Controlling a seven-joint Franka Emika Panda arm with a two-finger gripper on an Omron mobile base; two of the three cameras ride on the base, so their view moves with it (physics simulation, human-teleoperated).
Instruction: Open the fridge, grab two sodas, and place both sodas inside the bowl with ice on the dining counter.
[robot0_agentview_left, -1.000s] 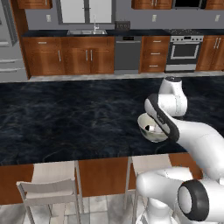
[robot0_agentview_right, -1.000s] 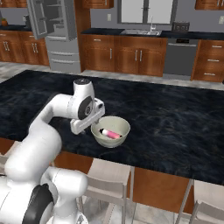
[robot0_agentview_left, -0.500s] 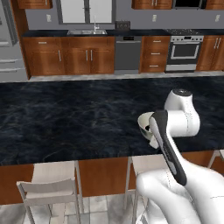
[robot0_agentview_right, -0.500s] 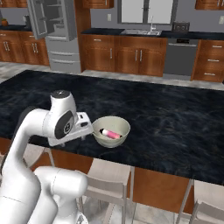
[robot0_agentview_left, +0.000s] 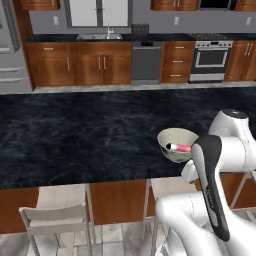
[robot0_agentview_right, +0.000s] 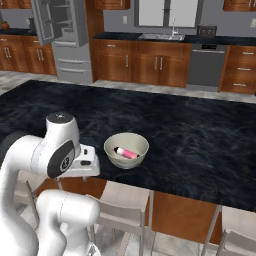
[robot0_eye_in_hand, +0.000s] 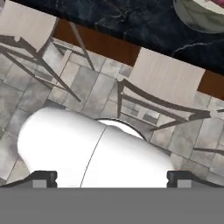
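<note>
The cream-white bowl stands near the front edge of the black marble dining counter. One soda, pink with a black cap, lies inside it. My gripper is open with nothing between its tips; it points down past the counter's front edge at the floor. My hand hangs left of the bowl, apart from it. In the hand view the bowl peeks in at the top right. The grey fridge stands at the back, its upper doors open.
Pale stools are tucked under the counter's front edge. Along the back wall run wooden cabinets with a sink, a dishwasher and a stove. My own arm crowds the space beside the bowl.
My arm has swung back from the bowl toward the counter's front edge, and the hand has turned downward. The soda stays in the bowl; the gripper stays open.
</note>
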